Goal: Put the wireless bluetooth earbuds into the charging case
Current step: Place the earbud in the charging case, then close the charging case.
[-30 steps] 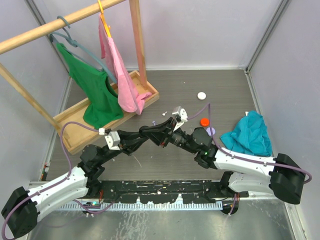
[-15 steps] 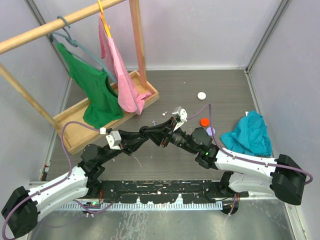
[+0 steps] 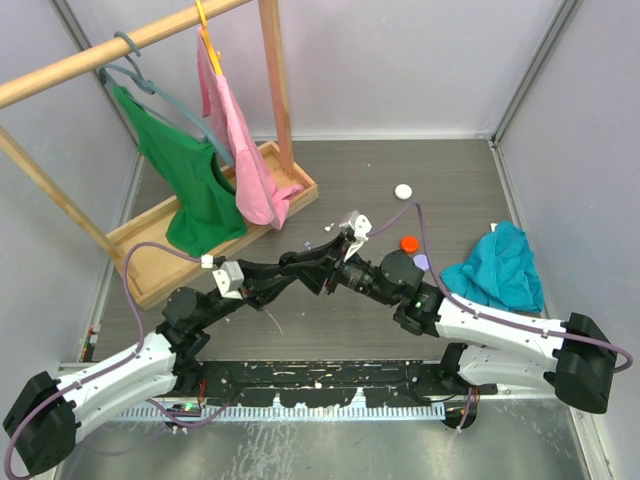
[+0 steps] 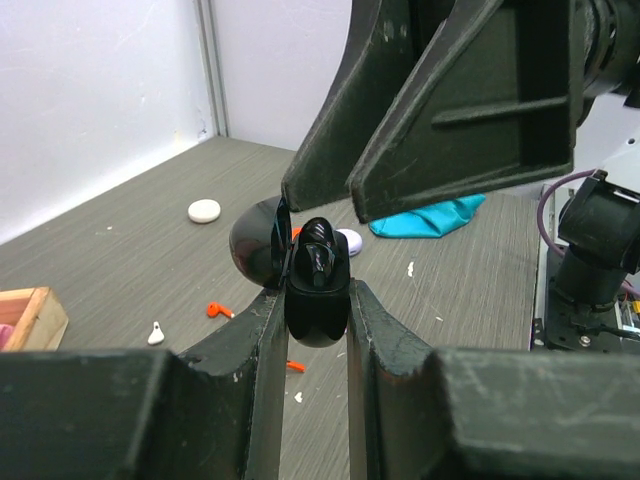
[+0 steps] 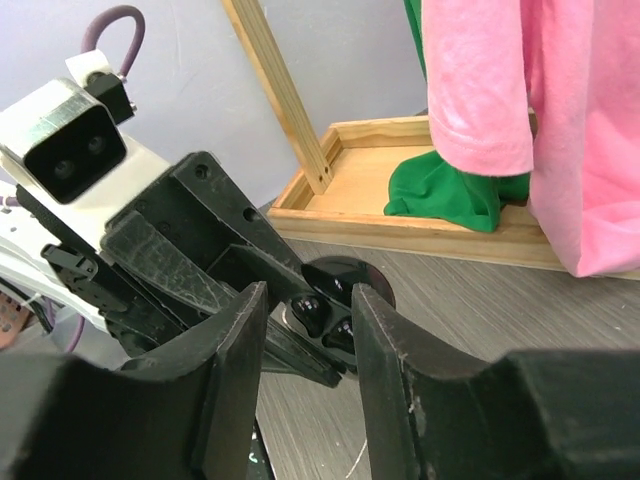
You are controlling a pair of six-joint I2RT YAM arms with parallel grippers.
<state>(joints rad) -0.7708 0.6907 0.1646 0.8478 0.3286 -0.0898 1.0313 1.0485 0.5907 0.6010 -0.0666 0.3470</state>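
Black charging case (image 4: 318,305) hinged open, black earbud (image 4: 318,262) seated inside, clamped in left pincer (image 4: 316,296), right pincer (image 5: 309,298) parted close over it

in my feeds: glossy black case (image 4: 318,300), white puck (image 4: 204,210), red earbud (image 4: 216,310), teal cloth (image 3: 497,268), pink shirt (image 5: 500,80), green shirt (image 5: 445,195).

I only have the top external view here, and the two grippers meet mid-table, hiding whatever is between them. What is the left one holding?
Observer: In the left wrist view the left gripper is clamped on a black charging case, its lid hinged open.
Operator: Anything inside?
Observer: The right wrist view shows two black earbuds seated in it.
Operator: And the other arm's grip?
Observer: The right gripper holds nothing; its fingers stand apart, the case beyond them.
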